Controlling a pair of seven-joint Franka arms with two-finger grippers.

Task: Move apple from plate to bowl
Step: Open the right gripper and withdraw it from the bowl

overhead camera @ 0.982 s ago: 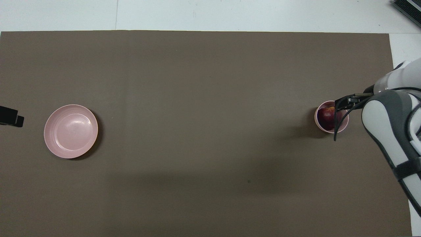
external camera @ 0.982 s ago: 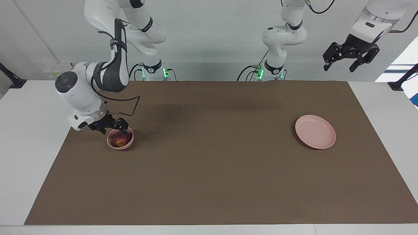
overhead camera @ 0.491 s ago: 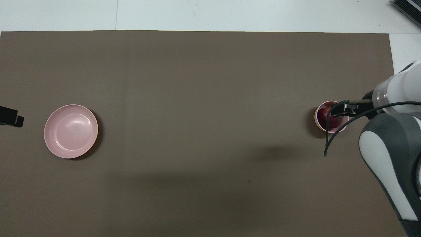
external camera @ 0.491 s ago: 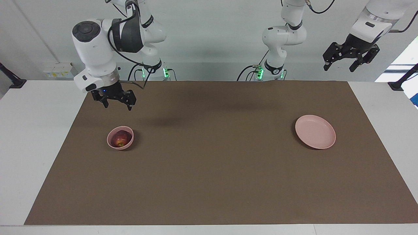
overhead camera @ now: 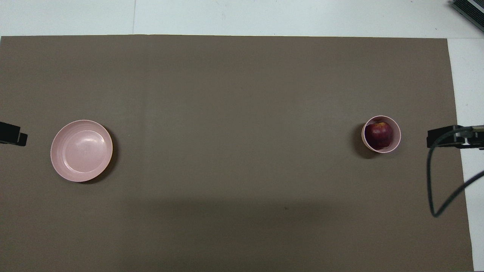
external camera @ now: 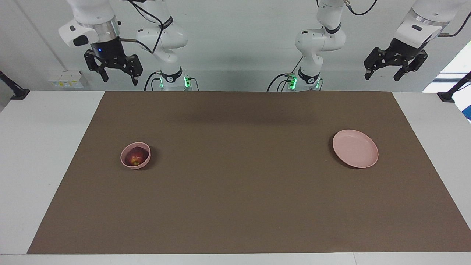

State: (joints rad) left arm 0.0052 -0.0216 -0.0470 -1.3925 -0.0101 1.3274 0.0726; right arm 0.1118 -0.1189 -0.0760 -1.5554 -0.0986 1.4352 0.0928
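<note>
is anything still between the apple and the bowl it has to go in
Nothing visible does: the apple already lies inside the bowl, and the plate is bare. The right gripper and left gripper are both open and raised, holding nothing.

left end effector (overhead camera: 13, 134): edge-cropped overhead (tip only) | right end effector (overhead camera: 452, 138): likewise cropped
</note>
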